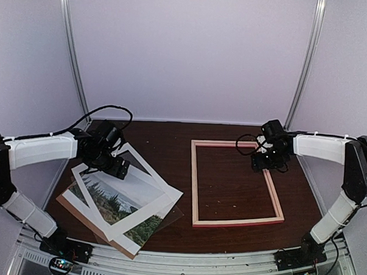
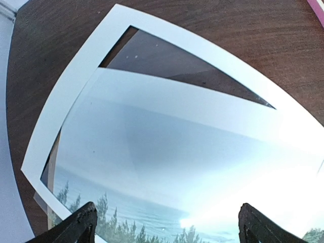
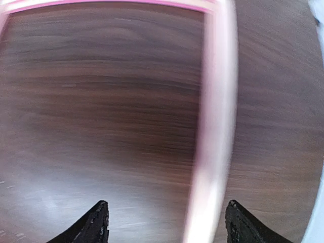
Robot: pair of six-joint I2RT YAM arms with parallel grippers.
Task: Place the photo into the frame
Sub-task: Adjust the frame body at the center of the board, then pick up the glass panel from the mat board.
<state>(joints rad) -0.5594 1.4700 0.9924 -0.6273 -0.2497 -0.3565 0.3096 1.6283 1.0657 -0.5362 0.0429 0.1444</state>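
From the top cam: nothing's really done yet, as far as I can judge. The landscape print with pale sky over dark green trees (image 1: 110, 201) is sitting in a messy fanned-out pile on the left side of the table. It's overlapping a white mat border with a rectangular opening (image 1: 151, 170) and a plain brown backing board (image 1: 71, 204). The big rectangular frame with thin pink rails (image 1: 197, 174) lies flat on the right, well apart from the pile, with only bare table showing through it. So the whole job is left: pick the photo out of the pile, carry it over, lay it inside the rails. The left gripper (image 1: 116, 167) hangs over the far end of the pile, and the right gripper (image 1: 264, 164) is over the frame's far right corner.

Left wrist cam: fingers spread wide with nothing between them, looking straight down at the mat and the photo's sky. Can't tell which sheet is on top.

Right wrist cam: blurry, but the fingers are wide apart too and empty, with a pink rail below.

The surface is a dark brown wood-grain table (image 1: 165, 137). It's boxed in by plain pale walls, with metal poles in the back corners.
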